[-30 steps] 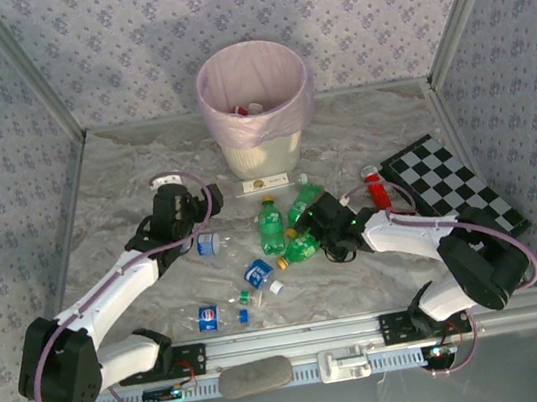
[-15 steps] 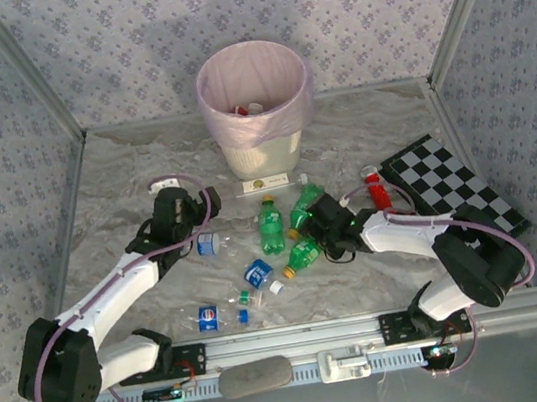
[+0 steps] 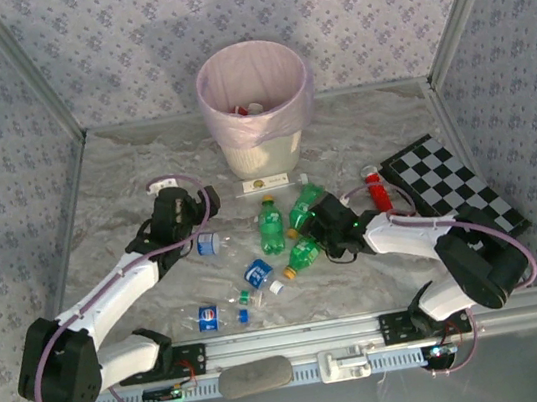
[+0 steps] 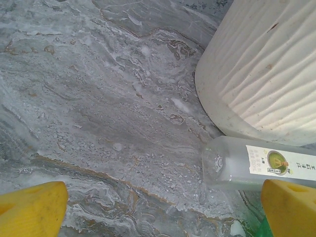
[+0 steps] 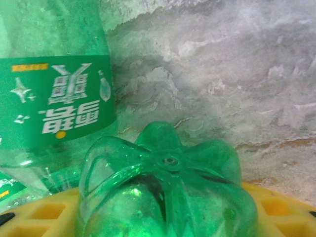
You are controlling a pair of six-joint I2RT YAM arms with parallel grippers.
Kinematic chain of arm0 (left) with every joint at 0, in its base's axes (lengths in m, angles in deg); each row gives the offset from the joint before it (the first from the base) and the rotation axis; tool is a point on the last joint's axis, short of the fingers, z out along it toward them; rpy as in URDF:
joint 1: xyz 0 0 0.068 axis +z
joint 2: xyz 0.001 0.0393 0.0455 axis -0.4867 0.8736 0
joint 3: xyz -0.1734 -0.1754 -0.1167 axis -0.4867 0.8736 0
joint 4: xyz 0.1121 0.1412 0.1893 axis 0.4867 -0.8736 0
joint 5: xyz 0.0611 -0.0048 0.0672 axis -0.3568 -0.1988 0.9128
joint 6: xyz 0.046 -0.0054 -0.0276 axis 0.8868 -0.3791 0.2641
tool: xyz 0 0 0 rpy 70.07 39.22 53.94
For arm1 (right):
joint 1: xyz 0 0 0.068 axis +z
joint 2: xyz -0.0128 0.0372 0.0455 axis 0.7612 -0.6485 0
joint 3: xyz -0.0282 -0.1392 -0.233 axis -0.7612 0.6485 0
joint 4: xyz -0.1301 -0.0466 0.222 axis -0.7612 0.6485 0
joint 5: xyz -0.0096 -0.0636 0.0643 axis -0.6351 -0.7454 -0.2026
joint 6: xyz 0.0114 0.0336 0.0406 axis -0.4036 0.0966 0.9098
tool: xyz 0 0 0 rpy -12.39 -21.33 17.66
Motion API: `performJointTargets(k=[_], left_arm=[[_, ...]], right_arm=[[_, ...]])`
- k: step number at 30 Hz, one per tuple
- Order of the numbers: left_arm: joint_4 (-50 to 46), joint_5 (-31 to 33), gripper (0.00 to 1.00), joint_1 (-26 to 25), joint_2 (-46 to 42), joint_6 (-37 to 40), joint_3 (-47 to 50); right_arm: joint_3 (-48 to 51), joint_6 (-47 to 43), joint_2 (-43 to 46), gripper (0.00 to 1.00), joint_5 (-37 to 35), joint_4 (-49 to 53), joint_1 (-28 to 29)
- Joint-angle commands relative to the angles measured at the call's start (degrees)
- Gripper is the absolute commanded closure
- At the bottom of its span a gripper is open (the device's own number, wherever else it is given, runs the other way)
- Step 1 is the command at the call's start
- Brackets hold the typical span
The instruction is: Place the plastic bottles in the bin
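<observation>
Left gripper [image 4: 162, 207]: fingers wide apart, holding nothing, low over the table [image 3: 124, 182].
Right gripper [image 5: 163, 212]: squeezed onto the bottom of a green bottle [image 3: 302, 251] lying on the table.
Bin [image 3: 262, 146]: far middle, well apart from that bottle.
Other green bottle [image 3: 270, 226]: just left of the held one.
Blue-label bottle [image 3: 257, 271]: near it, on its left.

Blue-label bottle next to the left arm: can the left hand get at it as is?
Probably yes. The left hand is open and empty; the blue-label bottle lies uncovered just beside it. The hand points past it toward the bin, so it should back up first.
</observation>
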Motion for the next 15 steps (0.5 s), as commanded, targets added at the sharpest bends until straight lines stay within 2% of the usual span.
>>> performJointTargets(k=[1, 7, 15], left_arm=[[0.08, 1.72, 0.0, 0.58, -1.15, -1.17, 0.27], [0.12, 1.64, 0.0, 2.21, -1.79, -3.72, 1.21], [-0.01, 1.36, 0.0, 4.83, -3.58, -7.42, 3.07]], right_arm=[[-1.18, -5.91, 3.2, 0.49, -3.25, 0.51, -0.83], [-4.84, -16.83, 9.3, 0.51, -4.68, 4.94, -3.81], [-16.72, -40.51, 10.68, 0.52, 1.43, 10.47, -12.4]])
